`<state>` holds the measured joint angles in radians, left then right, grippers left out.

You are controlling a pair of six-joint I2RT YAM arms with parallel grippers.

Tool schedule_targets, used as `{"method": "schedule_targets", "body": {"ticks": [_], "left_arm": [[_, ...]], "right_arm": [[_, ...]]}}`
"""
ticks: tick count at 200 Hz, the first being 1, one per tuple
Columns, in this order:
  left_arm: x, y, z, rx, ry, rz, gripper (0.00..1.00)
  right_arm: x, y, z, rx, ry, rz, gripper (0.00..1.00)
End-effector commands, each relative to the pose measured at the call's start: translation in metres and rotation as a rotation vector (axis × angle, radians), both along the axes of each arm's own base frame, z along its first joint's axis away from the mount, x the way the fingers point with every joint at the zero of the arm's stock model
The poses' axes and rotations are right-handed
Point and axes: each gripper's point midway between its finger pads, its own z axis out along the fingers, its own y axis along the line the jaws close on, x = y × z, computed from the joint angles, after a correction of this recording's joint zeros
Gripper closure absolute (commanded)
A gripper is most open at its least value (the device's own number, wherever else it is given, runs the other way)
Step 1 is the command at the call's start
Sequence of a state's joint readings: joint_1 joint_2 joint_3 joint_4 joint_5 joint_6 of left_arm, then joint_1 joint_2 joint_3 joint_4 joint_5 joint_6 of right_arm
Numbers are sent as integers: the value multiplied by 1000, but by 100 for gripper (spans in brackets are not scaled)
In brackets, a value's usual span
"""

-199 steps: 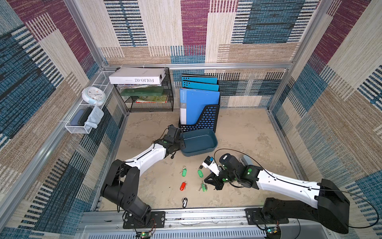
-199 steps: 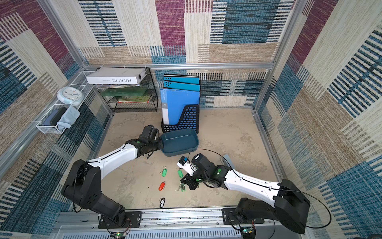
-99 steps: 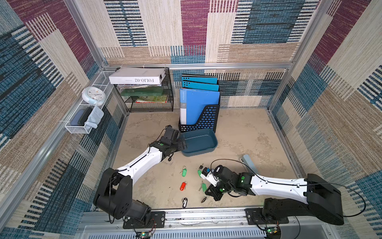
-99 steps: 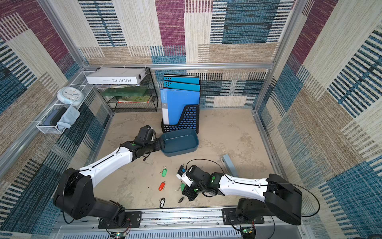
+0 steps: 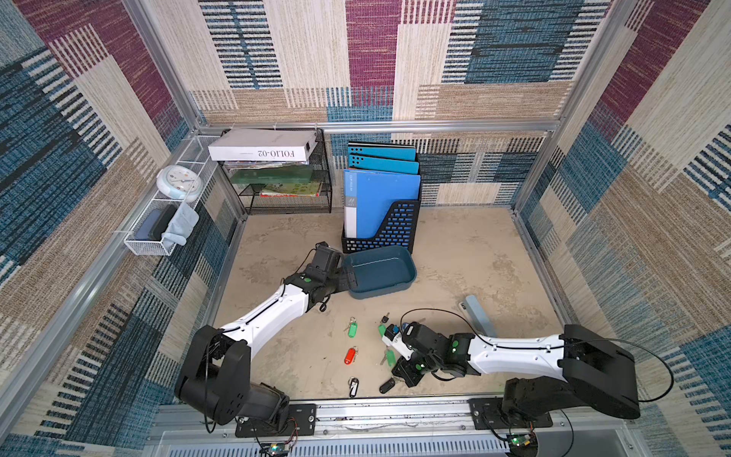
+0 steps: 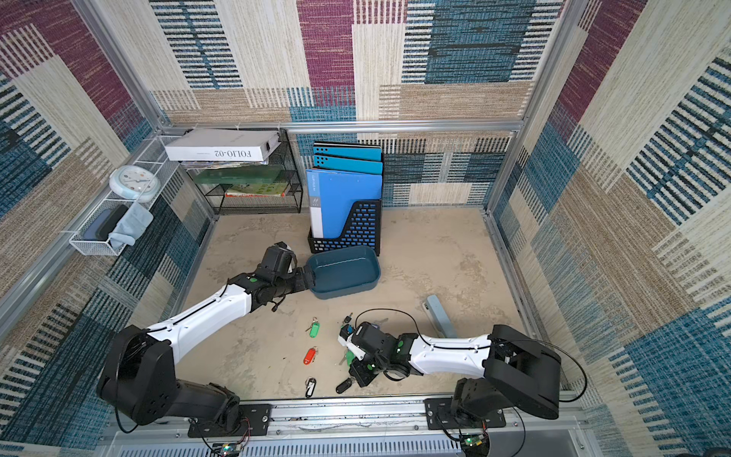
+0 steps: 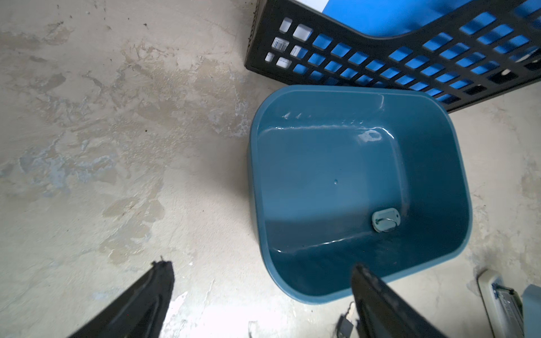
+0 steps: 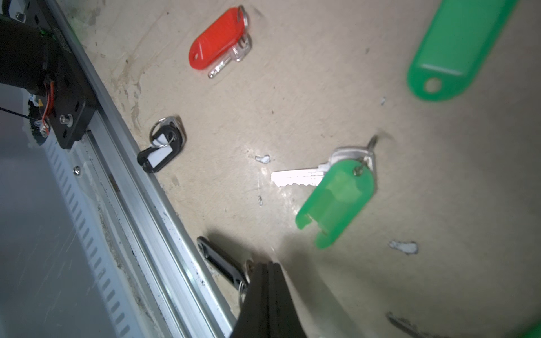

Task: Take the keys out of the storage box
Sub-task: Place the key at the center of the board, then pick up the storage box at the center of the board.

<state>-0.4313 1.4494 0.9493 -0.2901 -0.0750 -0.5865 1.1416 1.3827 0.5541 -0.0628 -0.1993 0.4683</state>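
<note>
Sand-coloured table [image 5: 455, 253] fills the carpet-walled cell, and on it the storage box [image 5: 381, 293] sits before the file holder [image 5: 395, 233]. At the box's end wall the left claw [image 7: 260, 265] gapes wide, holding nothing. Near the front rail the right claw [image 8: 265, 267] is pinched shut beside a black-tagged key [image 8: 222, 263] — whether it grips the key is unclear. Most keys [image 5: 349, 356] lie scattered outside the box. One pale tag [image 7: 385, 220] lies inside — probably the last pick, calling for a reach down into the box.

The left arm [image 5: 273, 312] stretches forward and low, wrist angled steeply downward, the left gripper [image 5: 351, 280] holding its jaws spread wide. The right arm [image 5: 514, 352] lies low, reaching toward the robot's left, the right gripper [image 8: 268, 266] angled downward, jaws pressed together
</note>
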Motion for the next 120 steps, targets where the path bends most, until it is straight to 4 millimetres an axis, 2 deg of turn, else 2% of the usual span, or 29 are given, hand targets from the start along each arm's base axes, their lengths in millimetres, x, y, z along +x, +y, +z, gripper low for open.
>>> {"method": "schedule_targets", "body": {"ticks": [1,6,27,57,72,97,104,120], "left_arm": [[0,-1,-2,4,6,-12,3],[0,-1,-2,6,6,-13,3],[0,0,-3,17,8,-11,3],[1,4,-5,40,14,1,3],[2,4,-8,48,23,-1,6],[7,0,-16,67,60,-19,17],[8,-2,-18,67,82,-25,19],[11,-9,-24,60,119,-43,20]], "right_arm": [[3,-1,3,-7,-17,-23,63],[4,-1,4,-8,-21,-24,56],[8,-2,16,-10,-52,-25,45],[17,-1,52,23,-133,-27,34],[36,-2,82,55,-243,-85,26],[92,-16,136,120,-499,-349,8],[107,-22,146,124,-537,-424,4],[129,-23,161,128,-590,-491,2]]}}
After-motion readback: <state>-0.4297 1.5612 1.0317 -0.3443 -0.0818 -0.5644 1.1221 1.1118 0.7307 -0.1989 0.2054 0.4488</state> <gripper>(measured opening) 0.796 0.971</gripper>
